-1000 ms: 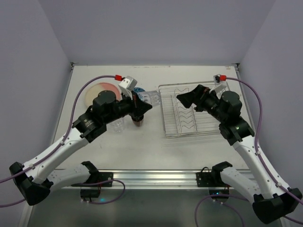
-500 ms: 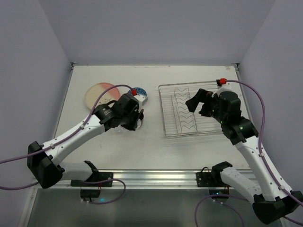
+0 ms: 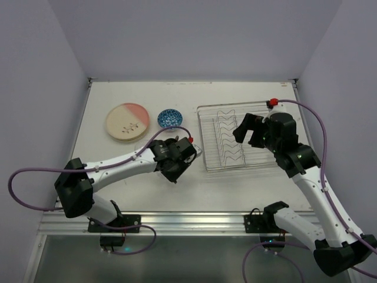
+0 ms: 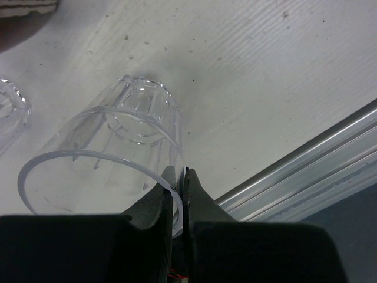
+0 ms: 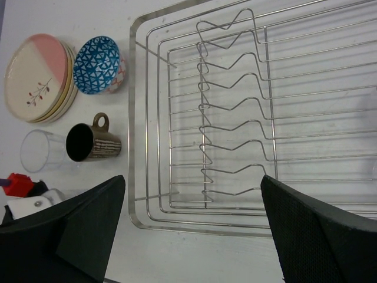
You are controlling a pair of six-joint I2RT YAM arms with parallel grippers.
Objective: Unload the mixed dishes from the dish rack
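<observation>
The left gripper (image 4: 177, 177) is clenched on the rim of a clear glass tumbler (image 4: 118, 141), one finger inside the mouth and one outside. The glass hangs tilted, mouth towards the wrist and base down by the table (image 4: 265, 71); I can't tell whether the base is touching. It is out of the dish rack (image 5: 177, 194), off the rack's near left corner and close to the metal rail along the near edge.

The rack itself looks mostly bare, its zigzag dividers showing and some clear glassware faintly visible at the right. The right gripper (image 5: 193, 180) hovers above it with its jaws spread wide and nothing in them. To the left of the rack sit the stacked plates (image 5: 38, 76), the blue-patterned bowl (image 5: 99, 63), the brown mug (image 5: 88, 141) standing upright and another tumbler (image 5: 41, 150) just beside the mug.

I'd judge the held glass light, rigid and slick, and it would chip or crack if knocked. A pinch on one spot of a thin wall leaves it free to swing or slide. I'd lower it slowly, base first, and let go only once it stands flat, clear of its neighbours
</observation>
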